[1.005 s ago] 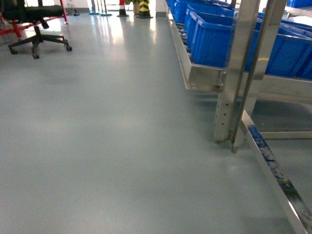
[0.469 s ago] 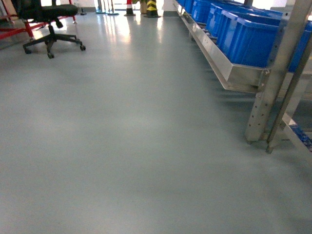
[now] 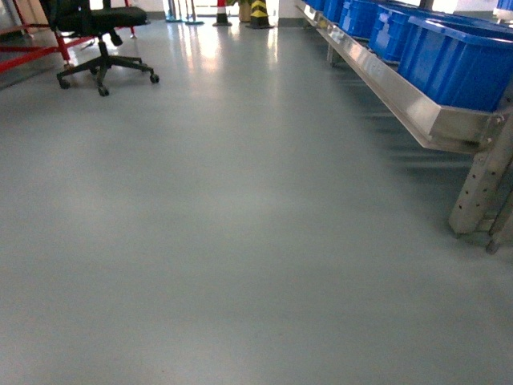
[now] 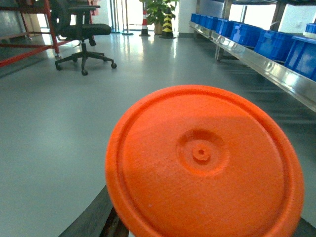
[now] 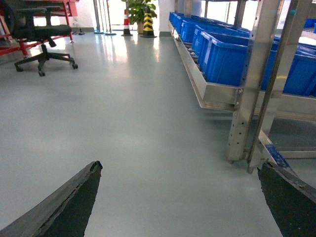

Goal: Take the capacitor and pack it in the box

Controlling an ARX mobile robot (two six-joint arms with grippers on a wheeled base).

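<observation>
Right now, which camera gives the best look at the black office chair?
The left wrist view: the office chair shows seat, column and wheeled base. The right wrist view shows it about the same size but cut off at the frame's edge; the head view crops its top.

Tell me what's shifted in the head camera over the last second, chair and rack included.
The view swung left: the metal rack of blue plastic bins slid toward the right edge, its upright post now at the frame's side, while the black wheeled office chair moved further into frame. Nothing was grasped or released. The grey floor looks unchanged.
</observation>
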